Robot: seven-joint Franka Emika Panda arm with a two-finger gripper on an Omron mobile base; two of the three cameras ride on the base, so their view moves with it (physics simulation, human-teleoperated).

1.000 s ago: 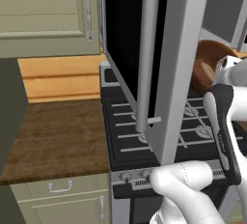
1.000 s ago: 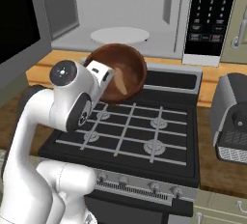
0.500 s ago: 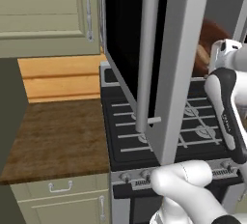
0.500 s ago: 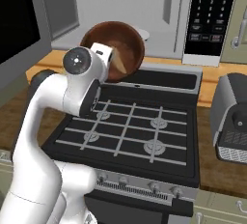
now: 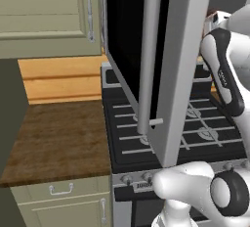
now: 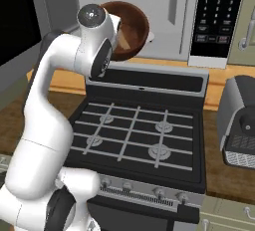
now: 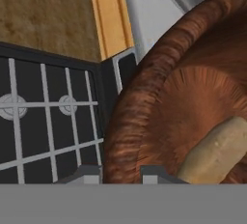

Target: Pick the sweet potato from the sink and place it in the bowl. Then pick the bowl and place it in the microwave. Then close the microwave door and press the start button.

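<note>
My gripper (image 7: pixel 120 174) is shut on the rim of the dark reddish-brown bowl (image 6: pixel 132 26), one fingertip on each side of the wall. The pale orange-brown sweet potato (image 7: pixel 217 153) lies inside the bowl (image 7: pixel 193 102). The arm holds the bowl tilted, high above the back of the stove and in front of the microwave's (image 6: pixel 164 6) grey open cavity. The microwave door (image 5: pixel 132 50) stands wide open to the left, its long silver bar handle (image 5: pixel 147 55) facing me. A black keypad panel (image 6: pixel 214 11) sits at the microwave's right. The sink is out of view.
A black gas stove (image 6: pixel 139 125) with grey grates lies under the bowl. A grey appliance (image 6: pixel 241 120) stands on the counter to the right. Left of the stove runs a wooden counter (image 5: pixel 58 138) with cream cabinets (image 5: pixel 49 15) above it.
The arm has lifted the bowl with the sweet potato up from above the stove and carried it toward the microwave opening. The door has not moved.
</note>
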